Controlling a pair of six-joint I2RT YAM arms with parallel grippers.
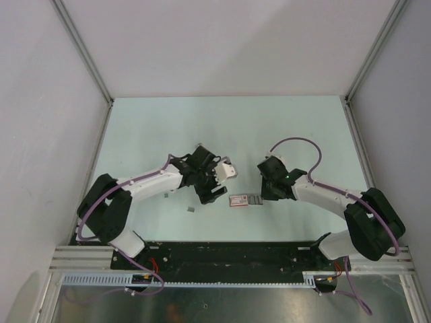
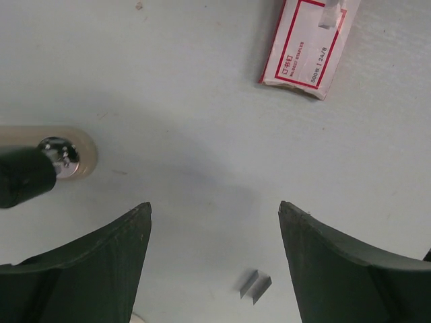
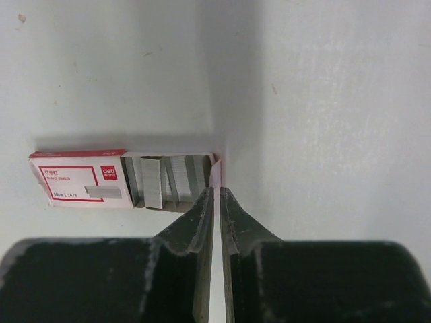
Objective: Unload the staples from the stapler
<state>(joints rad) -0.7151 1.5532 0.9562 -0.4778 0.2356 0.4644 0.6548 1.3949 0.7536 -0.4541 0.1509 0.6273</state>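
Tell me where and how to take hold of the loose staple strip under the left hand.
Probably pinch the staple strip across its two long sides, coming straight down from above: it lies flat on the table, low and narrow. The open left hand hangs over it, a finger on either side.

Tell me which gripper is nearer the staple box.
Right. The right gripper, shut, sits at the open end of the box; the left gripper, open, hovers off its closed end, over loose staples.
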